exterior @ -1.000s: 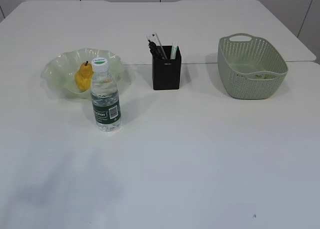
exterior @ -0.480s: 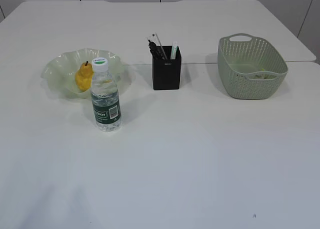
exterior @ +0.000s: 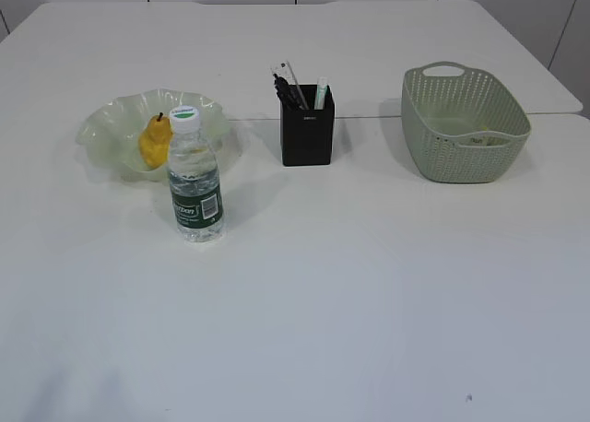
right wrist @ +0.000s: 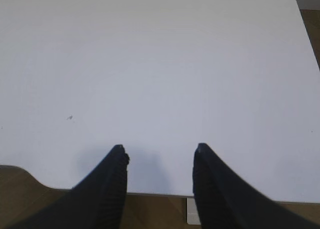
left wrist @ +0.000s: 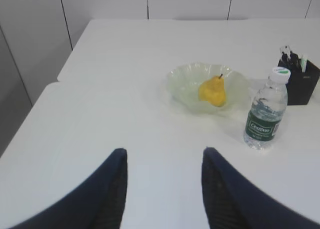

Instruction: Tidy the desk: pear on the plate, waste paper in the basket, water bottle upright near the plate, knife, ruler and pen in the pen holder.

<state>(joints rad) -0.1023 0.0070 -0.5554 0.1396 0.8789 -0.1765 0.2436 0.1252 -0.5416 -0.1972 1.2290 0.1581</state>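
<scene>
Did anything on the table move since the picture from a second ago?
No object moved. Only a faint grey shadow on the near-left table faded away. The pear stays in the plate, the water bottle upright beside it, the pen holder and basket in place.

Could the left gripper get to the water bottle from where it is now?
Probably yes: the left gripper is open and empty, and only bare table lies between it and the upright water bottle.
</scene>
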